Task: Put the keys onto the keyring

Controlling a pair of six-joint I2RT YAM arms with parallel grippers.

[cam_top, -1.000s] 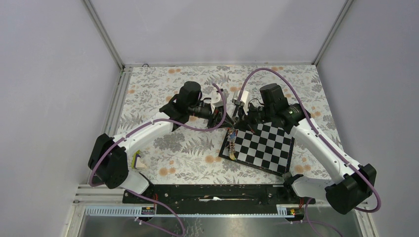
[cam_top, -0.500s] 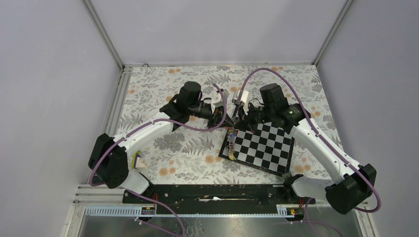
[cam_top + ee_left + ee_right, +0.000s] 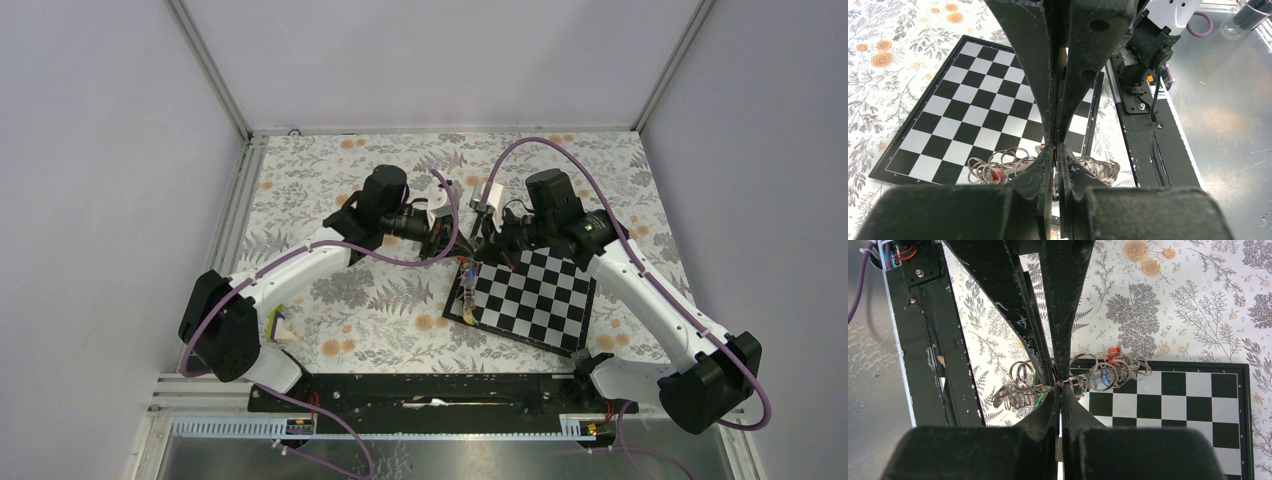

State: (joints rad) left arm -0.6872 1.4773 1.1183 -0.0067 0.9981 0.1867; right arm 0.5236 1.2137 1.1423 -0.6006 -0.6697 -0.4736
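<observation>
The top camera sits high above and behind the arms and looks down at the whole table (image 3: 310, 170), so everything looks small. The two wrist cameras sit lower, but well above the table: the one on the left gripper (image 3: 1054, 150) faces right, and the one on the right gripper (image 3: 1059, 390) faces left. All three views share the left end of the chessboard (image 3: 535, 290) and the black rail (image 3: 430, 390) at the near edge.

A floral-patterned table (image 3: 330, 170) carries a chessboard (image 3: 530, 295) lying askew.
</observation>
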